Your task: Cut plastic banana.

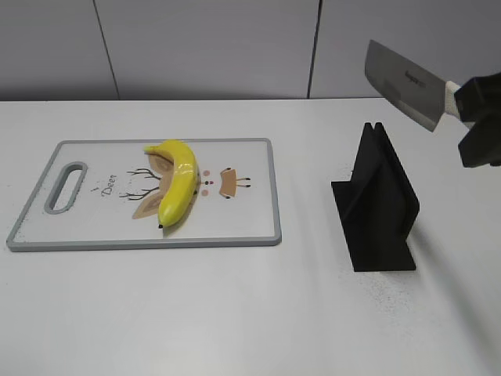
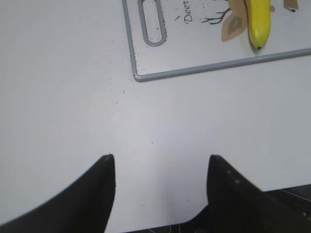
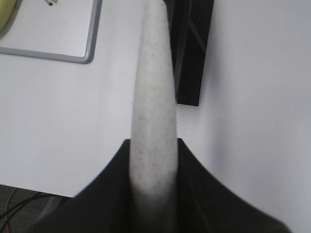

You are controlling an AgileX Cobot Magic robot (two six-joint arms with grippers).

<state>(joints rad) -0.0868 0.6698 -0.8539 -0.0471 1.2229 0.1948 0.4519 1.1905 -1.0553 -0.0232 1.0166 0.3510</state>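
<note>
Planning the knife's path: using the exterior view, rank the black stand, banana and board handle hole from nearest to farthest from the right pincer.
1. Stand: just left of and below the right pincer.
2. Banana: mid-board, farther left.
3. Handle hole: board's far left end.

Surface (image 1: 196, 313): white, faintly speckled with dark flecks.
Knife stand (image 1: 377, 202): black, upright, slotted at its top, right of the board and well apart from it.
Wall (image 1: 203, 47): pale grey panels with vertical seams, behind the surface.
</note>
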